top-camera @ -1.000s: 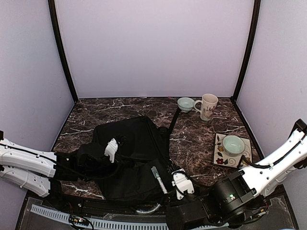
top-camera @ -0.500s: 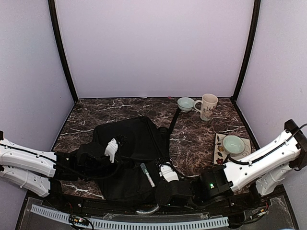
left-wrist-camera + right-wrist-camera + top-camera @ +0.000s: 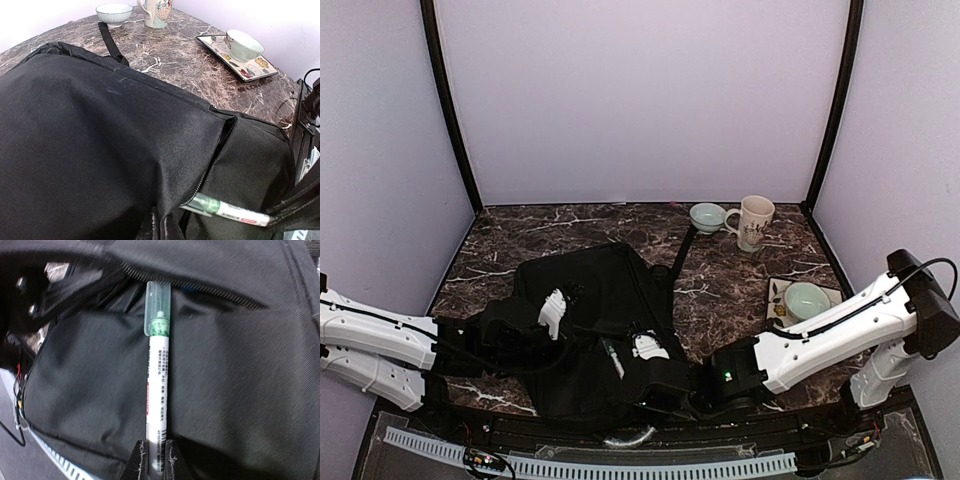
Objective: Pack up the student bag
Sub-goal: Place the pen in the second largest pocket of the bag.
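The black student bag (image 3: 590, 300) lies flat at the table's front left; it fills the left wrist view (image 3: 100, 130) and the right wrist view (image 3: 235, 375). My left gripper (image 3: 160, 229) is shut on a pinch of the bag's fabric beside the open zipper and holds the flap up. My right gripper (image 3: 154, 460) is shut on a white marker with a green cap (image 3: 157, 390). The marker points at the pocket opening, its cap at the zipper edge; it also shows in the left wrist view (image 3: 227, 210) and the top view (image 3: 611, 356).
A light green bowl (image 3: 707, 216) and a patterned mug (image 3: 752, 221) stand at the back. A second bowl sits on a decorated square plate (image 3: 779, 322) at the right. The bag's strap (image 3: 682, 250) runs toward the back bowl.
My right arm has swung left across the bag's front, carrying the marker from the bag's right edge to the pocket opening. My left arm has stayed still, holding the fabric.
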